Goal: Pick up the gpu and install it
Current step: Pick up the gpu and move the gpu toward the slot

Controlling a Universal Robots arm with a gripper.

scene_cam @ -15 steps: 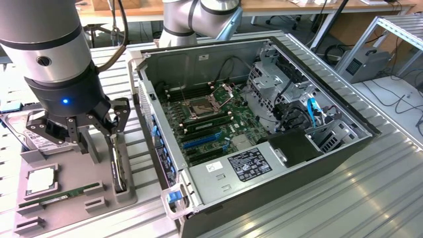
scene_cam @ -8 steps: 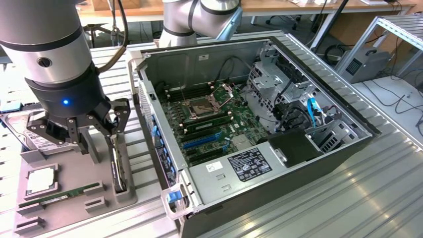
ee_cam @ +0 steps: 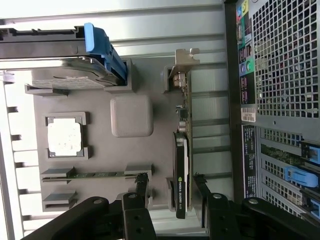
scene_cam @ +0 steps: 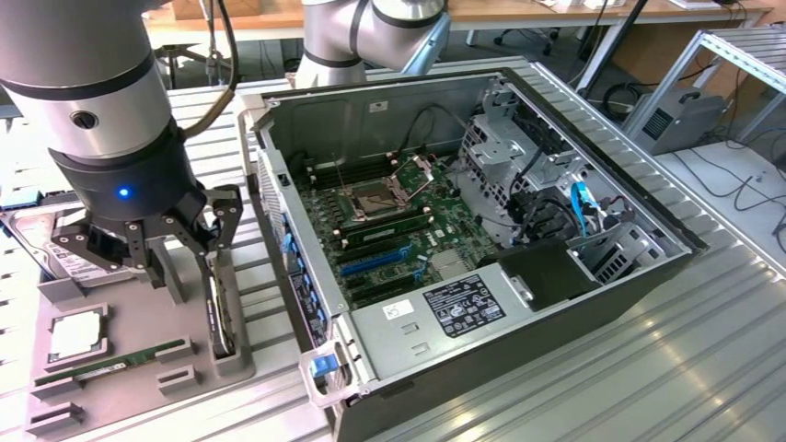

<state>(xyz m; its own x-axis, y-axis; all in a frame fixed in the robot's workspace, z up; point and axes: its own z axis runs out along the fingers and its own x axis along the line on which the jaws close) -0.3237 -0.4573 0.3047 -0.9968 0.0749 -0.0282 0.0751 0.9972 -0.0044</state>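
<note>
At the tray (scene_cam: 135, 324): gpu (scene_cam: 223, 313) stands on edge in its slot, beside the computer case (scene_cam: 516, 359).
Your gripper (scene_cam: 184, 262): spread wide, straddling the gpu, seemingly not touching it.

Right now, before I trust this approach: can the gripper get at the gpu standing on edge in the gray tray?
Probably yes. The open gripper hangs right over the gpu, with a finger to each side of the card and nothing between them.
</note>
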